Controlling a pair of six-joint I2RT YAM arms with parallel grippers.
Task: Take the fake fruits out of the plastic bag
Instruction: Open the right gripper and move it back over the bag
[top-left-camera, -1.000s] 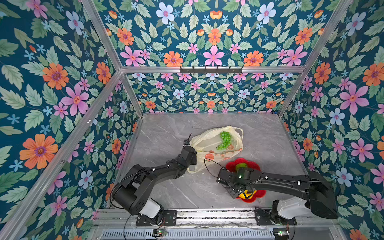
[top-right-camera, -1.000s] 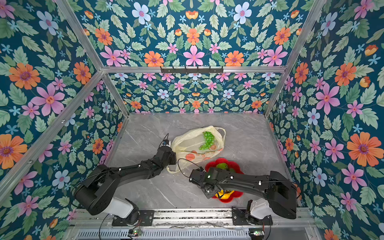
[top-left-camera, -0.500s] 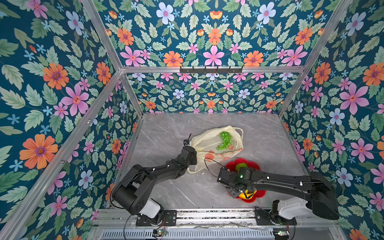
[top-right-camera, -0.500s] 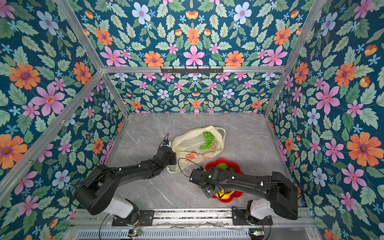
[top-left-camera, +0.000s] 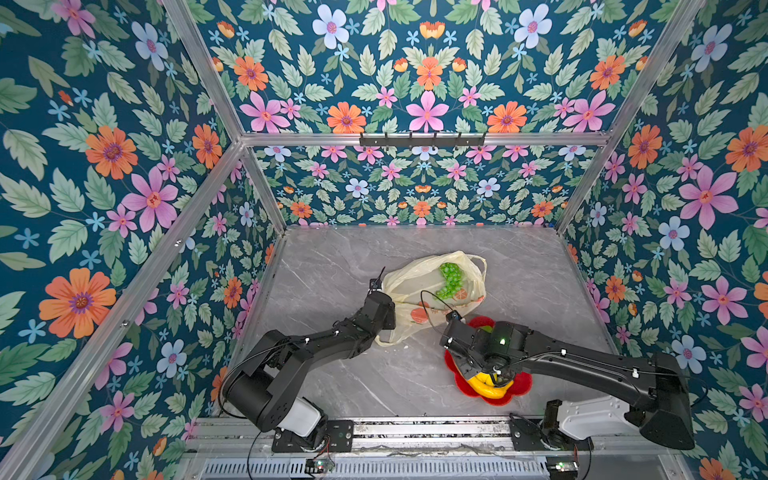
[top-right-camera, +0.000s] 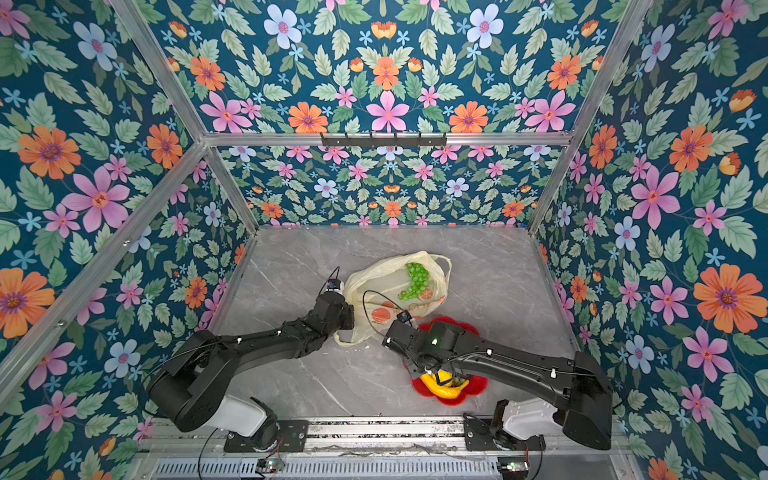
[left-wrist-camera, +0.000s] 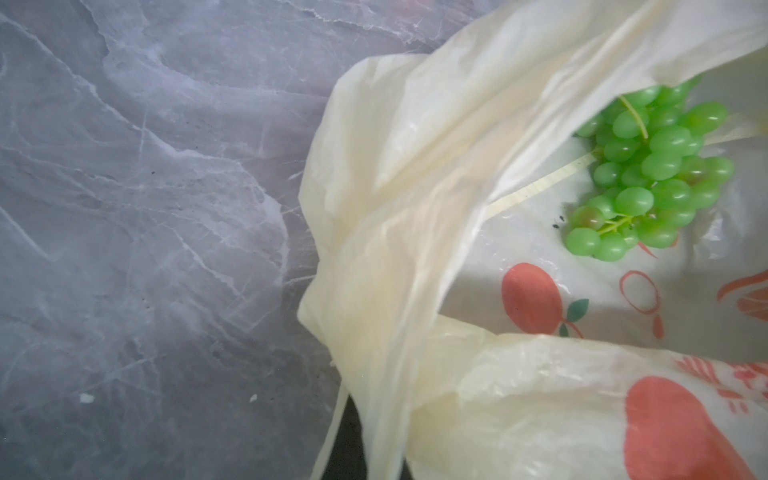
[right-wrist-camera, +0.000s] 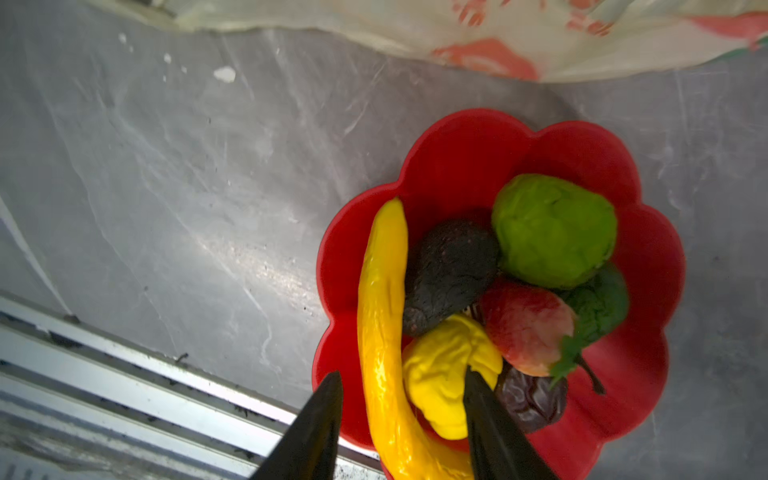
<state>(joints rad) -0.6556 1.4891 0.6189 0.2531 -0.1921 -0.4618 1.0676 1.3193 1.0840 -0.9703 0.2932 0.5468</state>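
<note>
no text can be read, even on the plastic bag (left-wrist-camera: 415, 187)

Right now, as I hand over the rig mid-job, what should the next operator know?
The left gripper is shut on the plastic bag at its edge, holding the mouth open.
The right gripper is open, jaws empty above the red dish.
Done: banana, lemon, green bumpy fruit, avocado and strawberry lie in the dish.
To do: the grape bunch is inside the bag; take it out.
</note>
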